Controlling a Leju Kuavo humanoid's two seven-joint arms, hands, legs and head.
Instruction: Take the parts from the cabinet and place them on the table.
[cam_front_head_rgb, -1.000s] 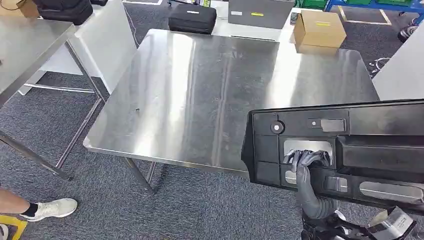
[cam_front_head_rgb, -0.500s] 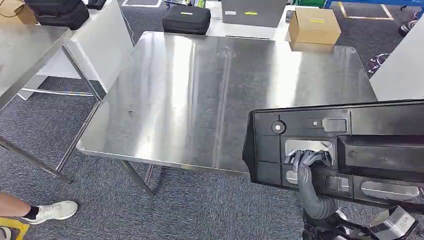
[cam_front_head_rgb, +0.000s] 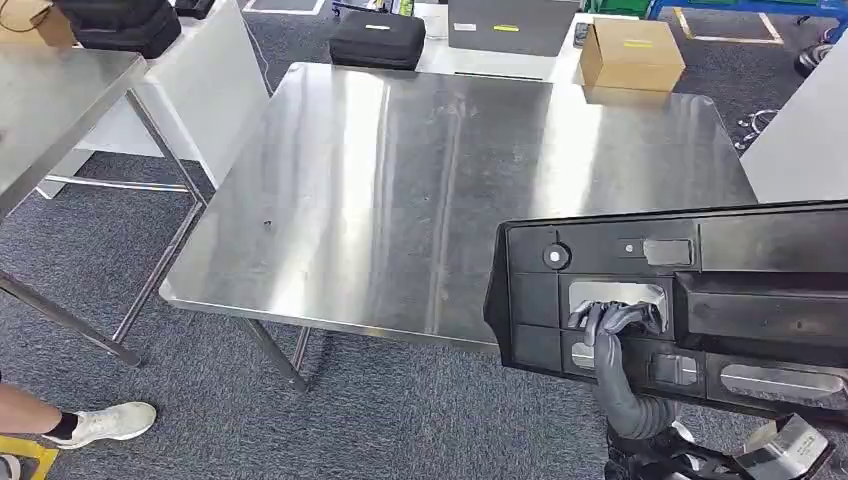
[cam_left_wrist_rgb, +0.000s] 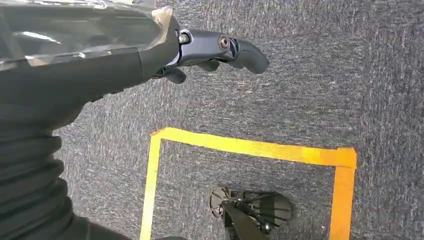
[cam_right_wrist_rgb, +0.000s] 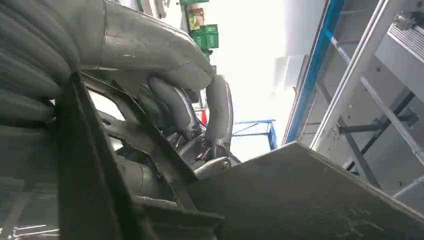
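a cardboard box (cam_front_head_rgb: 632, 55) and a black case (cam_front_head_rgb: 378, 40) sat beyond my table's far edge. a person's white shoe (cam_front_head_rgb: 107, 422) stood on the grey carpet (cam_front_head_rgb: 150, 400). yellow floor tape (cam_left_wrist_rgb: 250, 148) lay below me.

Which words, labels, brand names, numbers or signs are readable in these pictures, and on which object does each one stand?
None can be read.
Cardboard box beyond the steel table: a yellow label, too small to read.
Grey case behind the table: a yellow label, too blurred to read.
Black bag: a pale tag, unreadable.
Black plastic part held by the right robot hand: no lettering visible.
Floor in the left wrist view: yellow tape, no text.
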